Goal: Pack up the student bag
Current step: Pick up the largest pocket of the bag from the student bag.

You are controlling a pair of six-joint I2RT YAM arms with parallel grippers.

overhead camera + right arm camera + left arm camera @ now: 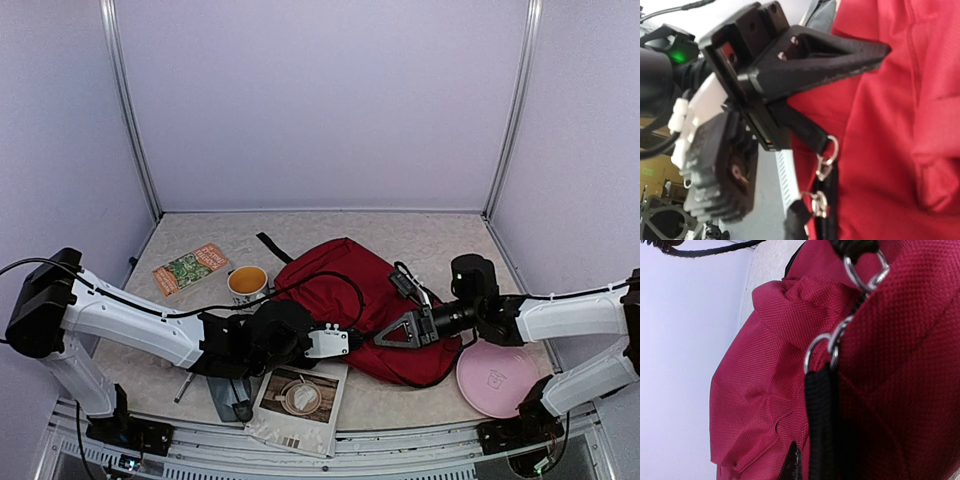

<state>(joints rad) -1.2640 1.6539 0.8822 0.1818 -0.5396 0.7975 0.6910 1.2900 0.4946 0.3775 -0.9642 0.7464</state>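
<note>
The student bag, dark red with black zips, lies across the middle of the table. Both grippers meet at its near edge. My left gripper is shut on a black zipper pull that hangs from a metal ring. Seen from the right wrist, its black triangular finger lies against the red fabric. My right gripper is shut on the second zipper pull; its own fingers are out of that view. The two pulls sit close together on the zip.
A white cup and an orange-green booklet lie left of the bag. A magazine and a grey pouch lie at the near edge. A pink plate sits at the near right.
</note>
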